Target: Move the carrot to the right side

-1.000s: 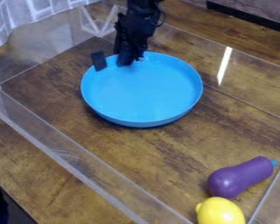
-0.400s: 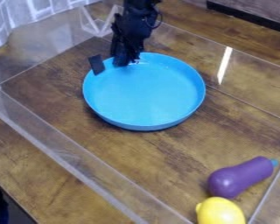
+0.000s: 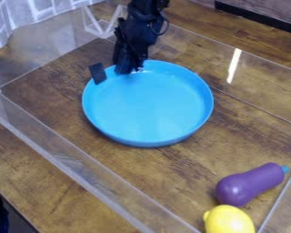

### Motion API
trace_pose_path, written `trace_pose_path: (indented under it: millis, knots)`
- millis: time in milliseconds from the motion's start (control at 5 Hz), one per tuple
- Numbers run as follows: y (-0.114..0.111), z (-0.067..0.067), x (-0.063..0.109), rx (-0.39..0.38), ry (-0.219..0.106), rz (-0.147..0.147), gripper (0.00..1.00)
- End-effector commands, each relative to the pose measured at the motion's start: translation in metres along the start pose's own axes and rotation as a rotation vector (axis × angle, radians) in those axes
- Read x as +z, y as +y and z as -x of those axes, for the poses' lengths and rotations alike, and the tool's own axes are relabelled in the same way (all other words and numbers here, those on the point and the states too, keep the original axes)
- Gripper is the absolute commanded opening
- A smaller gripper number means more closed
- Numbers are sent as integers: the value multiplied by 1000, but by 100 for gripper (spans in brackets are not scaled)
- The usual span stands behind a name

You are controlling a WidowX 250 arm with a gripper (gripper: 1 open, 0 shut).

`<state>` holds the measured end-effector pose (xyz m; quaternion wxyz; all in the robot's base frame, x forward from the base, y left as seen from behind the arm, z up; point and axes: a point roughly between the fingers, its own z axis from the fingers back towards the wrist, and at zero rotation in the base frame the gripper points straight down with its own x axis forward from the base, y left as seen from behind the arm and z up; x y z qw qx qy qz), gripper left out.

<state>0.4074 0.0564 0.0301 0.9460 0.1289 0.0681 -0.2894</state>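
One gripper (image 3: 127, 65), one plate (image 3: 149, 138), one eggplant (image 3: 247, 186) and one lemon (image 3: 228, 220) are in view. The carrot cannot be made out anywhere in this view, so its place cannot be told.

The gripper is black and boxy and points steeply down, with a small dark block sticking out on its left. Its jaws are apart, with a clear gap between them. The tips sit right at the plate's far left rim.

The plate is round, shallow, smooth and bright blue, with a low raised rim. It spreads out from the jaws toward the camera and to the right. The eggplant is a glossy purple toy, plump with a narrow stem end, lying on its side well apart from the jaws, toward the near right corner. The lemon is smooth and yellow, just beside the eggplant on the side farther from the jaws, cut off by the picture's edge.

Everything rests on a table (image 3: 48, 111) of dark, worn wood planks with visible grain. Clear plastic walls (image 3: 75, 162) fence the work area, catching bright glare on the right.
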Motion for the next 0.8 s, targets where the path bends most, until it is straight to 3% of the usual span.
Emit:
trace_pose_path:
  millis: [0,600]
  knots:
    - [-2,-4,35,-27,-57,-50,0]
    - [-9,-20,49,-98,-80,-71,0]
